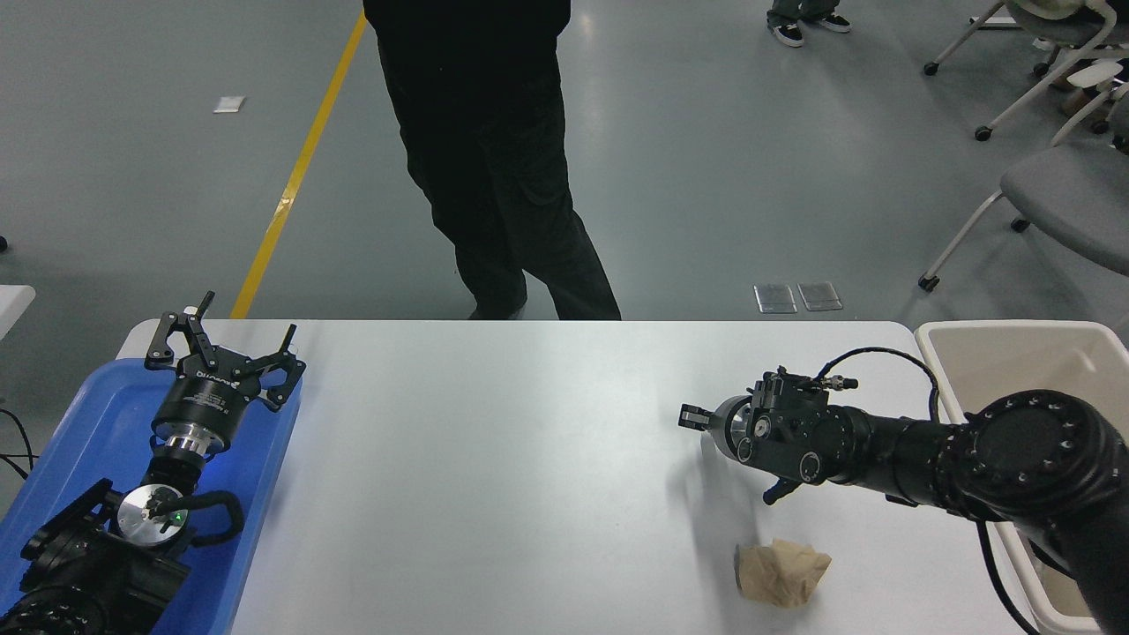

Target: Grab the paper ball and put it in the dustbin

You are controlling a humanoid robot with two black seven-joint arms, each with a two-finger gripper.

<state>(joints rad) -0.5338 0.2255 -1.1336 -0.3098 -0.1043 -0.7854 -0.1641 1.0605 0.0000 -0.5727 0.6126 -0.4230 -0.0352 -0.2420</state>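
The paper ball [783, 573], a tan-brown crumpled wad, lies on the white table [494, 459] near its front edge, right of centre. My right gripper [697, 417] hangs over the table behind and slightly left of the ball, clearly apart from it and holding nothing that I can see. It is seen from the side, with its fingers closed. The cream-beige dustbin [997, 328] stands off the table's right edge, partly hidden by my right arm. My left gripper [225, 339] is parked open over the blue tray at the lower left.
A shallow blue tray [71, 441] sits at the table's left end under my left arm. A person in black trousers [503, 176] stands at the far side. Grey chairs [1058, 194] stand at the back right.
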